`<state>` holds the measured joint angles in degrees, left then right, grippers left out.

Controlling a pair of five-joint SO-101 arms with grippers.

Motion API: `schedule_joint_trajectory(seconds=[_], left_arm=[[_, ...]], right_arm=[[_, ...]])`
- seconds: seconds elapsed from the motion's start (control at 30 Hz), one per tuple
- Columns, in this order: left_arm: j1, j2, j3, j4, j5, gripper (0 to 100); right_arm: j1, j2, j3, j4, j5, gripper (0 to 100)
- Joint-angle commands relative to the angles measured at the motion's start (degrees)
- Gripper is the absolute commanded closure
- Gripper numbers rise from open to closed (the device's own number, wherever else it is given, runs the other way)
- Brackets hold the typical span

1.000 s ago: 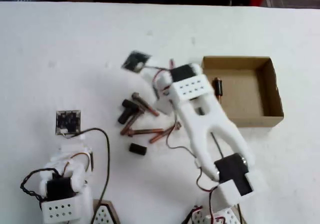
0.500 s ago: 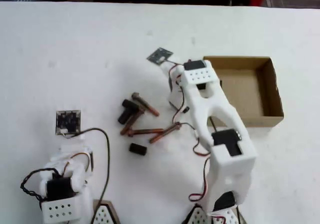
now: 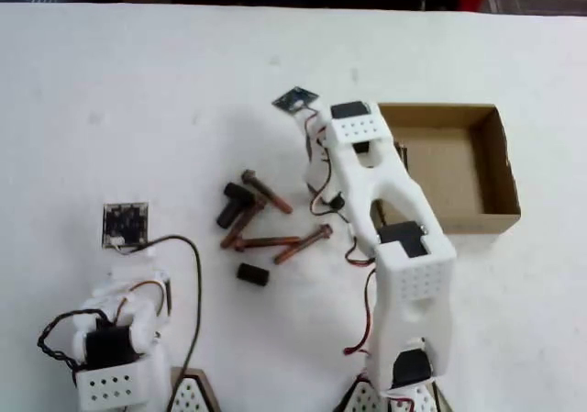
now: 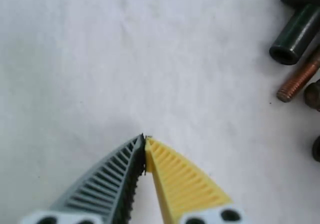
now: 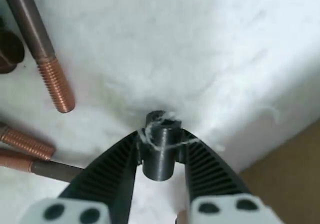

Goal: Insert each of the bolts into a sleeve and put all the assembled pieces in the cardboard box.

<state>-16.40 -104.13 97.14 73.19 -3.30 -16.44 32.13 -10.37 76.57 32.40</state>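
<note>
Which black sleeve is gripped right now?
The short black cylindrical sleeve clamped in the right gripper; the other black sleeves lie loose on the white table beside the copper bolts.

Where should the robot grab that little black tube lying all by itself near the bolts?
Across its middle, coming straight down from above. The black sleeve lies flat on its side on the table, apart from the bolts, with room along both long sides. Its open ends likely give little to pinch.
</note>
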Motion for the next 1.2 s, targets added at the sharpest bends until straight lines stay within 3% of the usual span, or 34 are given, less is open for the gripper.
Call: schedule_joint_trajectory(seconds=[0.0,0.37,0.7,1.17], left_arm=[[-0.4,-0.4,-0.1,0.4,-0.4,98],[-0.4,-0.4,-0.1,0.4,-0.4,98],[-0.4,-0.4,-0.1,0.4,-0.4,98],[-0.4,-0.4,-0.1,0.0,-0.5,98]], right_arm=[[-0.3,0.2,-1.7,0.5,-0.4,86.5],[-0.3,2.5,-1.8,0.3,-0.4,95.4],[-0.2,1.4,-2.2,1.7,-0.5,96.6],[-0.1,-28.1,-9.1,18.1,-0.9,97.9]])
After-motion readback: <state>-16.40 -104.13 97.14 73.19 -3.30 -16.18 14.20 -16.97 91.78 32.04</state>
